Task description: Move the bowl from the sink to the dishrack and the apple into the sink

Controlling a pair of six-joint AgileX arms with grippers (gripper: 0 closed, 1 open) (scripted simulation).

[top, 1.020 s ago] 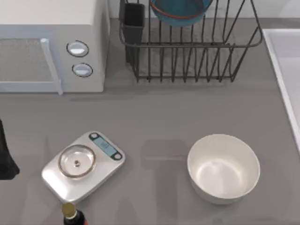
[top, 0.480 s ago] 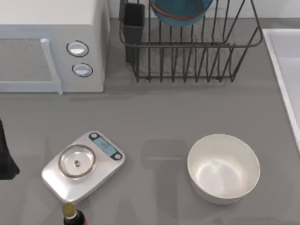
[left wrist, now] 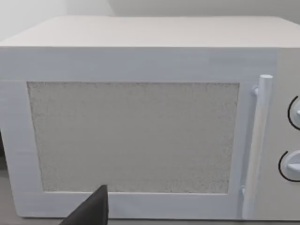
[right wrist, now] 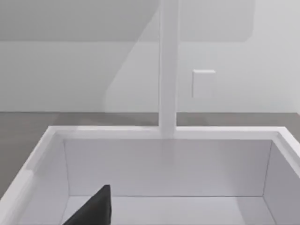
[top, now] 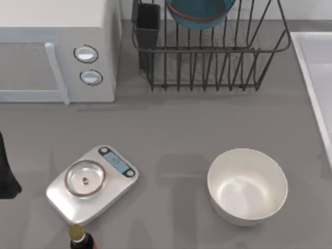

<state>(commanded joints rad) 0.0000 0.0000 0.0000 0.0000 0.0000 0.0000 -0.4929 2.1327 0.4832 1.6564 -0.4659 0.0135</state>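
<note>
No text, brand or number can be read. A small display is seen on the kitchen scale (top: 91, 183), but its figures cannot be made out. Two round dials are seen on the microwave (top: 57, 49), and no marks can be read on them.

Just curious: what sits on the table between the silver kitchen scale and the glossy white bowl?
Nothing: the top view shows bare grey tabletop between scale and bowl.

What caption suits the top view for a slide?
Teal bowl sits in the dishrack beside a microwave, with a kitchen scale and white bowl on the grey table.
</note>
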